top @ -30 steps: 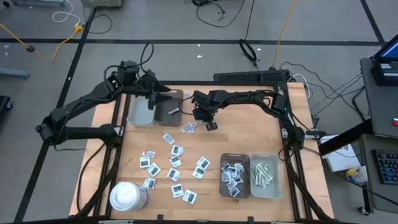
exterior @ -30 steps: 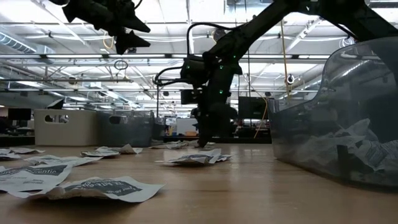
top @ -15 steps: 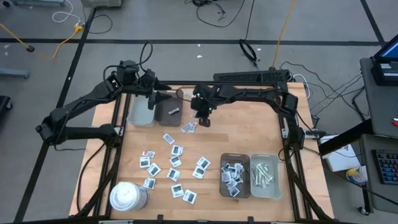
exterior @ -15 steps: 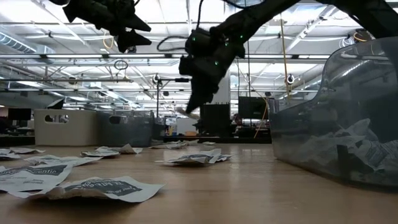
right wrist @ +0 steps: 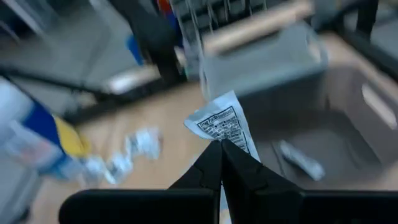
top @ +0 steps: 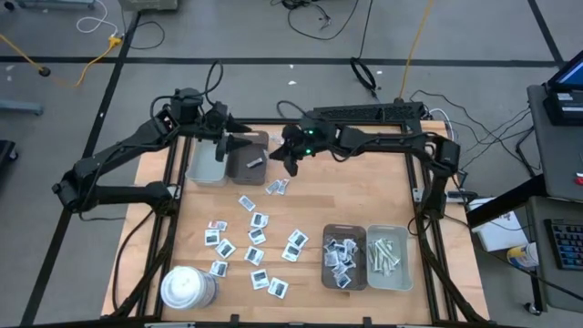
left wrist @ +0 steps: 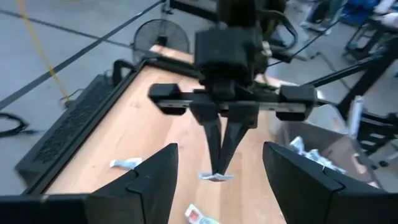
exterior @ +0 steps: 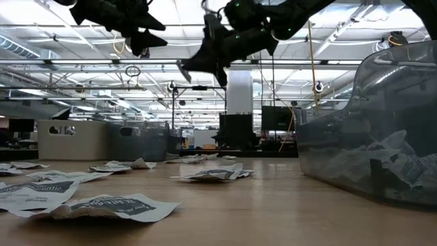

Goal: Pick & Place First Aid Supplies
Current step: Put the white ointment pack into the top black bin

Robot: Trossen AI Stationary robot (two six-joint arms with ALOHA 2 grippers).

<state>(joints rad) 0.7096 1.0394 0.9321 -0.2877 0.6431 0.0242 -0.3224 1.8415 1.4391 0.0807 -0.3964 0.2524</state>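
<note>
Item: one white printed packet (right wrist: 222,124), pinched by a corner between the clenched fingers of the right gripper (top: 290,158) and carried clear of the tabletop (top: 364,196) beside the brown tray (top: 248,156), presumably for deposit; left gripper (top: 226,141) parked above, fingers spread, nothing held.

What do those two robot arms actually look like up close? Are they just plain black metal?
Mostly, yes. Both arms are dark, slim and jointed, with black cables looped along them. The right arm shows small green lights near its wrist. Each ends in two thin, tapering dark fingers: the right gripper hangs from a wide crossbar, and the left gripper looks alike.
</note>
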